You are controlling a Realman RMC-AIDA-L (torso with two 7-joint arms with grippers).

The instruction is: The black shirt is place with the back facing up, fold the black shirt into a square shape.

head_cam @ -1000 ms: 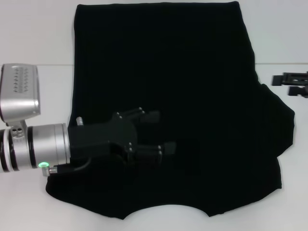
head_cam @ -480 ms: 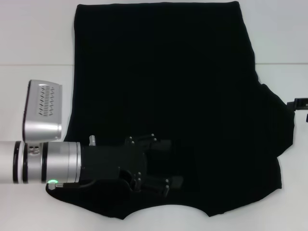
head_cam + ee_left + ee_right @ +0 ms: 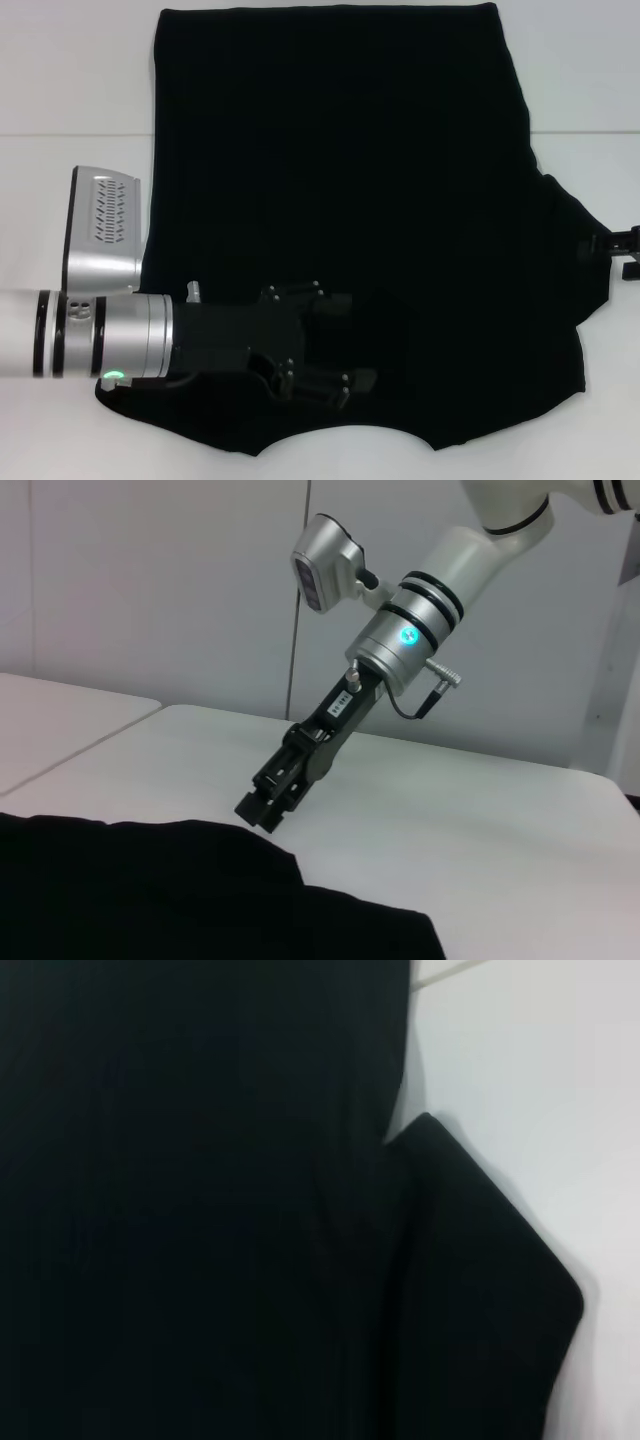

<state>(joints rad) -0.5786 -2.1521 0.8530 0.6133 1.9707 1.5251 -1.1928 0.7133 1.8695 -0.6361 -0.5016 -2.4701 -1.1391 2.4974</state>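
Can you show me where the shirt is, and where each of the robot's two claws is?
black shirt [image 3: 350, 150]: head view, middle of its back.
left gripper [image 3: 350, 340]: head view, between its fingertips, over the shirt.
right gripper [image 3: 262, 811]: left wrist view, its tip by the shirt's edge.

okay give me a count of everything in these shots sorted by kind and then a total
Shirts: 1, the black shirt, spread flat on the white table.
Grippers: 2, the left gripper over the shirt near the neckline, fingers apart, and the right gripper at the sleeve on the robot's right.
Tables: 1.
Total: 4.
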